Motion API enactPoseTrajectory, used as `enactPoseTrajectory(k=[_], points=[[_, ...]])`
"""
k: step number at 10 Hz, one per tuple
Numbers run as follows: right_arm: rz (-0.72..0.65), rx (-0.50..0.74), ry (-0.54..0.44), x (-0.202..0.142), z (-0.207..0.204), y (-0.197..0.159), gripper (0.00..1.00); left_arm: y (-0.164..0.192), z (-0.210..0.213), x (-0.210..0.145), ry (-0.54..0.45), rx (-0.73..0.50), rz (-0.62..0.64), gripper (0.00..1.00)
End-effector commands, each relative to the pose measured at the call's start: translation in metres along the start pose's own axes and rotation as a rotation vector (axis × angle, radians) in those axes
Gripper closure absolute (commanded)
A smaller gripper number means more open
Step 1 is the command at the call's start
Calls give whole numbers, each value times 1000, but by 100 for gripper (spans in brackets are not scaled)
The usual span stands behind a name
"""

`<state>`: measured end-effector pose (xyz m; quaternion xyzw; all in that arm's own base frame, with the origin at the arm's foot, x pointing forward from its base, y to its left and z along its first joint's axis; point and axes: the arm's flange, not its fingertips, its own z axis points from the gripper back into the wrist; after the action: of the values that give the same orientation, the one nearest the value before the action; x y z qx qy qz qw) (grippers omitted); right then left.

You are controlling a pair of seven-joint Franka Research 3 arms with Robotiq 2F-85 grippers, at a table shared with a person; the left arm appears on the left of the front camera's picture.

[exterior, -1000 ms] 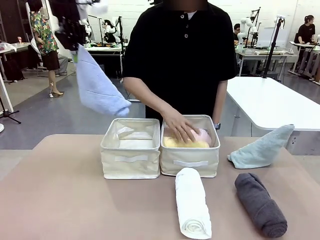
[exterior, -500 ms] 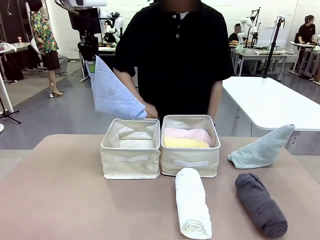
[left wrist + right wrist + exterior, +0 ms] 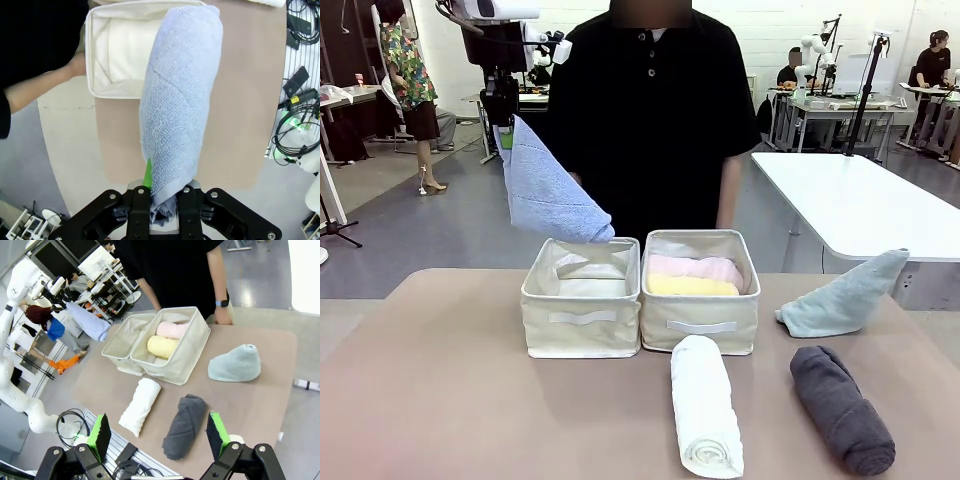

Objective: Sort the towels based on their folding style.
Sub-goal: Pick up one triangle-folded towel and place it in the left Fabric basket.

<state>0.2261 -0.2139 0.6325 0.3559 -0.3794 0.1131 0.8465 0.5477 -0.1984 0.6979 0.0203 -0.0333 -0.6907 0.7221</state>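
a: which step are we on?
b: mid-sort. my left claw (image 3: 164,198) is clamped on the tip of the blue cone (image 3: 545,190), which hangs just above the far rim of the left basket (image 3: 582,325). i can't tell if they touch. my right claw (image 3: 158,432) is spread wide, holding nothing.
a: the others?
b: pink roll (image 3: 696,268) and yellow roll (image 3: 690,286) lie in the right basket (image 3: 700,328), touching the left basket's side. white roll (image 3: 705,405) lies on the counter (image 3: 440,400) in front of it and to the right. grey roll (image 3: 840,408) and teal cone (image 3: 845,295) are farther right.
a: next?
b: i'd bring the cone over the left basket, lower it, let go. a person's hand (image 3: 75,65) is at its rim, so i'd go slowly.
a: labels?
b: no writing i can read.
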Motion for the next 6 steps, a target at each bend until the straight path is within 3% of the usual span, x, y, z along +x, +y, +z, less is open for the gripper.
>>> enactPoseTrajectory(k=[1, 3, 6], points=[[-5, 26, -20, 2, -1, 1, 0, 0, 0, 0, 0, 0, -1, 84], [-5, 26, -20, 2, -1, 1, 0, 4, -19, 12, -21, 20, 101, 84], [-5, 26, -20, 2, -1, 1, 0, -2, -42, 23, 45, 104, 186, 84]])
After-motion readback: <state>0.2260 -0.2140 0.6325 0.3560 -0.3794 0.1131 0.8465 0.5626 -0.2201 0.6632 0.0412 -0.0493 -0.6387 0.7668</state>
